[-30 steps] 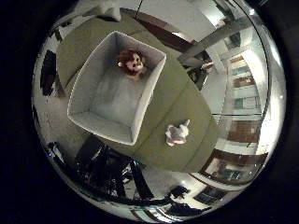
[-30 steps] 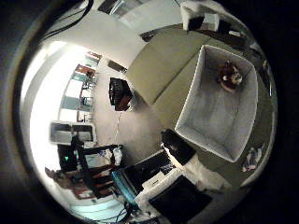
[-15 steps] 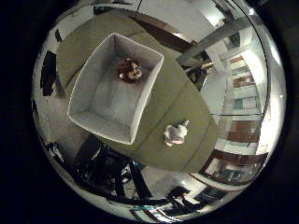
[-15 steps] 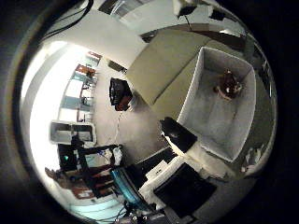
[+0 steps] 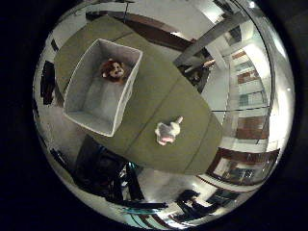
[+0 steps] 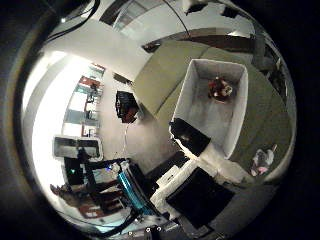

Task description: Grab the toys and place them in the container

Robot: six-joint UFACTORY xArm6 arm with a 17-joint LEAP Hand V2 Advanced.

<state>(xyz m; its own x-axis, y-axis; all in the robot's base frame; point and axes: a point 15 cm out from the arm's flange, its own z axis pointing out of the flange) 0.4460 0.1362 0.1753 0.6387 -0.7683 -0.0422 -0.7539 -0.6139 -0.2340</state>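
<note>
A pale grey open box (image 5: 76,99) stands on an olive-green table (image 5: 159,89). A brown plush toy (image 5: 113,70) lies inside it at one end. A white and pink plush toy (image 5: 167,132) lies on the table outside the box, well apart from it. My hand (image 6: 197,190) hangs high above the table, and its black and white parts show in the thumb side view beside the box. Nothing is held between the fingers (image 6: 190,137), and the little finger side view shows none of them.
The table's edge (image 5: 120,151) runs close to the box and the white toy. Dark equipment and stands (image 5: 103,173) sit on the floor beside the table. A black case (image 6: 125,106) stands on the floor further off.
Both views have shifted and the box and brown toy look smaller, so the camera has moved away from the box. More of my hand's black parts show in the thumb side view. The brown toy has shifted inside the box; the white toy has not moved.
</note>
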